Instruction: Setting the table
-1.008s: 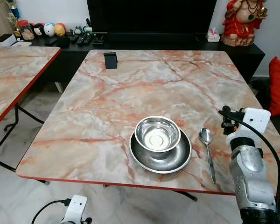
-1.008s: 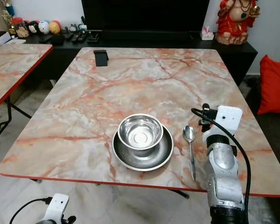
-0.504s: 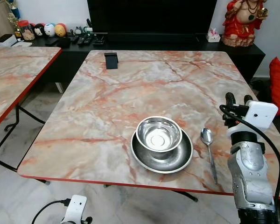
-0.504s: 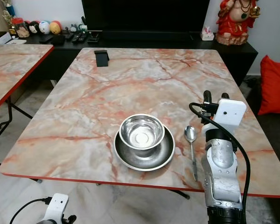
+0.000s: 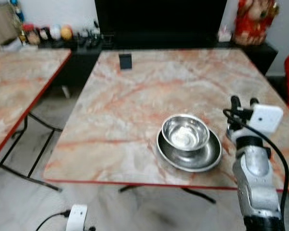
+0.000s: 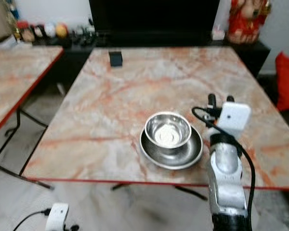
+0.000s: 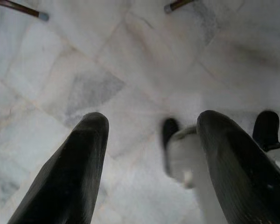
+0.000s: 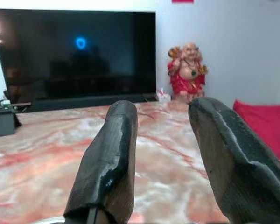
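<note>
Marble table [image 5: 135,96] bears bowl [image 5: 185,132] upright in plate [image 5: 190,153] — right hand [image 8: 163,154] beside, fingers spread, empty.

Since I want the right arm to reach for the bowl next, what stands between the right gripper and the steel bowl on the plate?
Nothing visible does. The right gripper is raised over the table's right side, fingers open, with bare marble between it and the steel bowl, which sits in the plate.

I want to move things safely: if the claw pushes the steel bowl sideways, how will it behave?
The steel bowl looks rigid and thin, so probably light. It sits loose in the steel plate, and both are polished, so it may slide or rock. A push could well shift the plate across the marble table.
</note>
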You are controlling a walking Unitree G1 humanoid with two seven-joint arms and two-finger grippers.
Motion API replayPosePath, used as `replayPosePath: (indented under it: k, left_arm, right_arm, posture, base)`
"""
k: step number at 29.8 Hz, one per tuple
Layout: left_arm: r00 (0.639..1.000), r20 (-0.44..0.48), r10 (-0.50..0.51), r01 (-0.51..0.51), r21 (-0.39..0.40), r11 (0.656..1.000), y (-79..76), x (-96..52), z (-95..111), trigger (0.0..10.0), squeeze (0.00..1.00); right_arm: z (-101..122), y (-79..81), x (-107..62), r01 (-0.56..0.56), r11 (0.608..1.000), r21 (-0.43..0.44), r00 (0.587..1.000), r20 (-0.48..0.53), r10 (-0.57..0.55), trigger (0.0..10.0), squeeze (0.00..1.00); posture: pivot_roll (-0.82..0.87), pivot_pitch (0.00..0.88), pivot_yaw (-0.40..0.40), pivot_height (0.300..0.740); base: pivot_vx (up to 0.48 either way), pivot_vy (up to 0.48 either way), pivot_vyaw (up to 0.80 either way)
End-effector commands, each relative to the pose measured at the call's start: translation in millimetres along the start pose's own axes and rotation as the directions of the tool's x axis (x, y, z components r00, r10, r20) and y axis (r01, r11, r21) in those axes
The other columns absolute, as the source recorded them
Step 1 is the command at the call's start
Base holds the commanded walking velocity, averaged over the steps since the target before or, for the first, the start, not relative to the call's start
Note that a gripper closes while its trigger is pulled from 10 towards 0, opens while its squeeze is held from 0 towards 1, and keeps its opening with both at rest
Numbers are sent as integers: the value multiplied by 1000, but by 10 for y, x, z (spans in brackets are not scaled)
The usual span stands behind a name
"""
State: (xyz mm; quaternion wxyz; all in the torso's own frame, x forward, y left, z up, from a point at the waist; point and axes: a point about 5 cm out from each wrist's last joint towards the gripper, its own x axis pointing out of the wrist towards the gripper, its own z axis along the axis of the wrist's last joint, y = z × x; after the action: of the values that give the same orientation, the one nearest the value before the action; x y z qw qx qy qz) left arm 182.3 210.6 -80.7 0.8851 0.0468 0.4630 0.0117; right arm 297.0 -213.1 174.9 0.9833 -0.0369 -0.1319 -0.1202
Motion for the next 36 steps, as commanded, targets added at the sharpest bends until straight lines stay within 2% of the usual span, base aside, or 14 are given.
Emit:
replayPosePath:
  k: [1, 21, 36]
  left_arm:
    - [999, -28, 26, -26, -16, 1000, 82, -21, -81, 10000, 0]
    - [999, -11, 36, -36, -35, 999, 78, -10, -27, 10000, 0]
    - [999, -13, 38, -38, -32, 999, 85, -10, -23, 10000, 0]
  right_arm:
    - [36, 117, -16, -30, 999, 22, 999, 20, 30, 10000, 0]
    - [113, 241, 105, -48, 998, 39, 998, 38, 47, 10000, 0]
    - [88, 290, 119, -54, 998, 41, 998, 29, 53, 10000, 0]
  posture:
    - [-28, 0, 14, 740]
    - [-28, 0, 9, 740]
    - [-21, 0, 11, 740]
  base:
    - [0, 390, 0]
    - [0, 398, 0]
    - [0, 400, 0]
